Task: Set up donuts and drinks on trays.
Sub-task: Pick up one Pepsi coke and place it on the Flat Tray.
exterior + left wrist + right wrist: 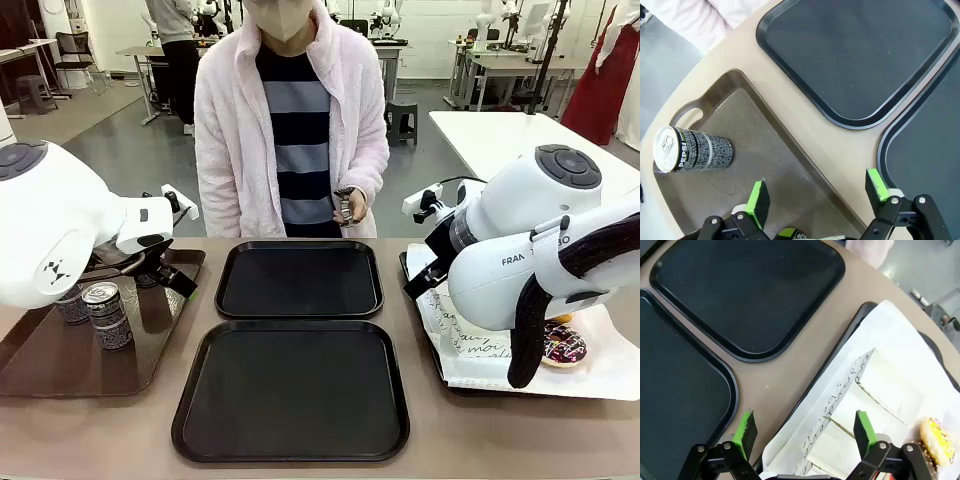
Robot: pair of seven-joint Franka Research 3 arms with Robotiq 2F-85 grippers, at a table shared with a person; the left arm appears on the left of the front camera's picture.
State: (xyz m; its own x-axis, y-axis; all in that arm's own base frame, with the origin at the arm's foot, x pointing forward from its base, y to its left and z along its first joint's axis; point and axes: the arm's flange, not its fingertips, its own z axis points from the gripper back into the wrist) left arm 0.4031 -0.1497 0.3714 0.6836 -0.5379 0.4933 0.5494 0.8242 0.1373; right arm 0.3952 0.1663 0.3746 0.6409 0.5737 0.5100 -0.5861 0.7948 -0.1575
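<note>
At the left of the tabletop (500,440), the brown tray (60,375) holds the dark cans (105,315), standing upright as stock to draw from. The left gripper (817,192) hangs over that tray's inner edge, jaws spread wide and holding nothing. One can (692,149) stands off to its side, so I judge a pick is not yet lined up.

In the middle, the two black trays (300,280) lie one behind the other, nearly touching and bare. They look laid out to receive the servings.

At the right, the paper-lined tray (860,315) carries white sleeves (875,390) in a row and iced donuts (563,345) toward its right side. The right gripper (805,429) hovers above the tray's inner edge, jaws fully apart and empty, seemingly aimed at a sleeve.

A person (290,120) stands across the tabletop.
</note>
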